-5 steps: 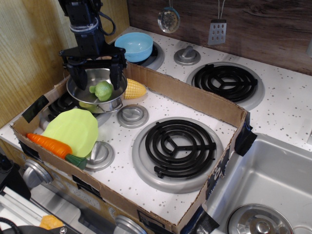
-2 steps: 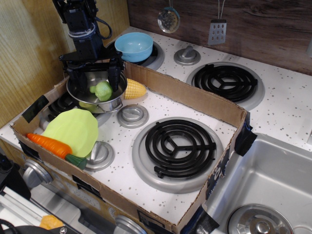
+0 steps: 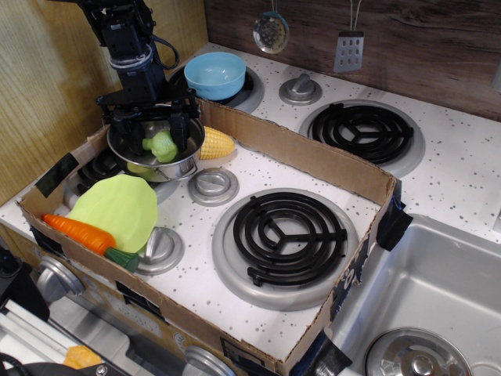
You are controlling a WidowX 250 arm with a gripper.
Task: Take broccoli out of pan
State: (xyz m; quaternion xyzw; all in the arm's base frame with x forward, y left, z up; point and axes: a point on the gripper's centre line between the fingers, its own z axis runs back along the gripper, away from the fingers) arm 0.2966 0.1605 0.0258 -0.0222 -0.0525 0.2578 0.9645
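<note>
Green and lumpy, the broccoli (image 3: 162,146) sits inside the shiny pan (image 3: 188,164), a little more to the left than a moment ago. The black end effector (image 3: 151,129) has come lower since then, and its two fingers now reach down into the pan. The fingers are spread wide, one on each side of the broccoli, so the broccoli lies right between them. I cannot tell if a finger touches it. The pan stands at the back left of the cardboard tray (image 3: 313,160) on the toy stove bench (image 3: 470,168). A yellow corn cob (image 3: 217,143) lies just beside the pan. A lime-green plate (image 3: 121,209) rests in front of the pan, and an orange carrot (image 3: 78,233) lies at the plate's edge. A light-blue bowl (image 3: 215,74) stands behind the tray and looks empty.
</note>
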